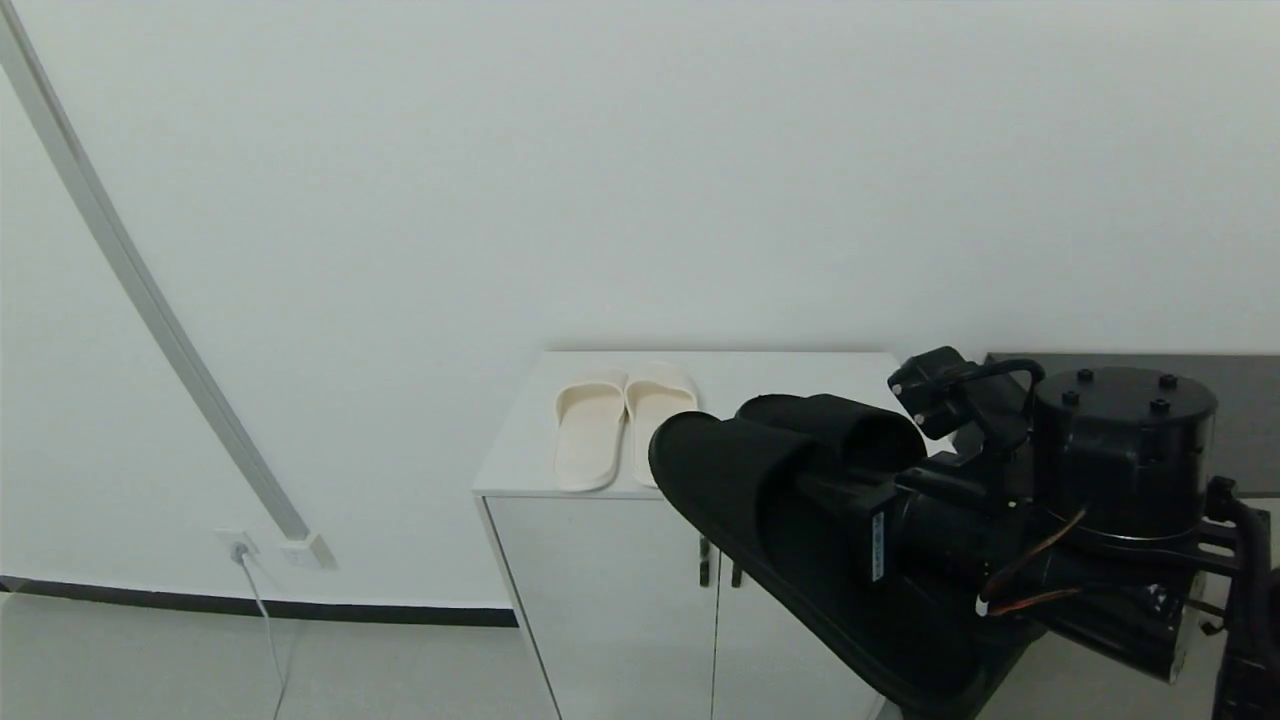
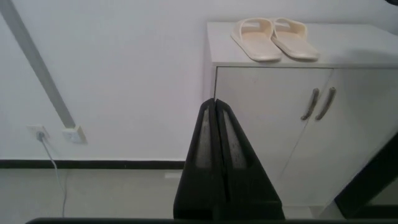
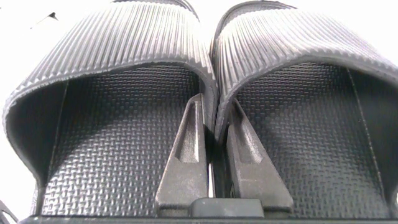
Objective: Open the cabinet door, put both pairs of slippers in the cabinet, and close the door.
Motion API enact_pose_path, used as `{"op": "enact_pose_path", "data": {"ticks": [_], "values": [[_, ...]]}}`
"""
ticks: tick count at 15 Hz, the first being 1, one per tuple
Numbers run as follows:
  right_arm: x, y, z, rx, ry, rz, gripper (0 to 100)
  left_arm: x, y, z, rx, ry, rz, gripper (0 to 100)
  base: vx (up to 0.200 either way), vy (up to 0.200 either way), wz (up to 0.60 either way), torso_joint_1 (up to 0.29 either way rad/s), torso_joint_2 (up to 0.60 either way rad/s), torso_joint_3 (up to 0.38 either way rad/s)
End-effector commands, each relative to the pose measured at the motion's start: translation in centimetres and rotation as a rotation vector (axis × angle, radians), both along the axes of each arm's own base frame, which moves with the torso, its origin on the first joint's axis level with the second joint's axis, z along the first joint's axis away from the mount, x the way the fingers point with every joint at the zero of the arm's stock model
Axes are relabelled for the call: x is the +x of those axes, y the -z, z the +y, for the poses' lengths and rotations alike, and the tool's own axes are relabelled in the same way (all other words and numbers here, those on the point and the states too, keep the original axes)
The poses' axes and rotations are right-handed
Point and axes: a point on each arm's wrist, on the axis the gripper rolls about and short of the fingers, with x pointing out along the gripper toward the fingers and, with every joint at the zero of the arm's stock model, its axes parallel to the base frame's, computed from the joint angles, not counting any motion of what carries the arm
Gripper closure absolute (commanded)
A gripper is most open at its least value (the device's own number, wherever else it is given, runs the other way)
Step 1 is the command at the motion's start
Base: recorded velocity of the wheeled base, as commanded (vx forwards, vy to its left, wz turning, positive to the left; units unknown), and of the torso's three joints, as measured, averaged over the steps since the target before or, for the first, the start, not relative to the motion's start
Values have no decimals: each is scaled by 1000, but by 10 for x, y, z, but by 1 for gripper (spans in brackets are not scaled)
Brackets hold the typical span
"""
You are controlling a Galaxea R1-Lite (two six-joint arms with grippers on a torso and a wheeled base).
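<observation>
A pair of cream slippers [image 1: 620,425] [image 2: 277,38] lies side by side on the left part of the white cabinet's top [image 1: 780,375]. Both cabinet doors [image 1: 600,600] [image 2: 267,124] are closed, their two dark handles [image 1: 705,562] [image 2: 317,104] meeting at the middle. My right gripper [image 1: 850,495] [image 3: 213,102] is shut on a pair of black slippers [image 1: 740,480] [image 3: 124,124], pinching their two inner walls together. It holds them in the air in front of the cabinet's right half, toes tilted up. My left gripper [image 2: 216,102] is shut on nothing, low and to the left of the cabinet.
A dark table [image 1: 1250,400] adjoins the cabinet on the right. On the wall to the left are a socket [image 1: 238,548] with a hanging cable and a slanting grey conduit [image 1: 150,290]. Bare floor lies left of the cabinet.
</observation>
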Motion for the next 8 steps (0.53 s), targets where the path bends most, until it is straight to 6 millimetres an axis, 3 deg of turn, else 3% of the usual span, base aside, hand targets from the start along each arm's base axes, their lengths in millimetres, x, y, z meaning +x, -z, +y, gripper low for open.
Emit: {"op": "enact_pose_path", "data": {"ticks": [1,8], "values": [[0,2,0,-5,0,4,100,0,0,0,0,-1,0,100,0,0,0,0,0,0],[-3,5,-4,-17,1,8,100,0,0,0,0,-2,0,100,0,0,0,0,0,0]]}}
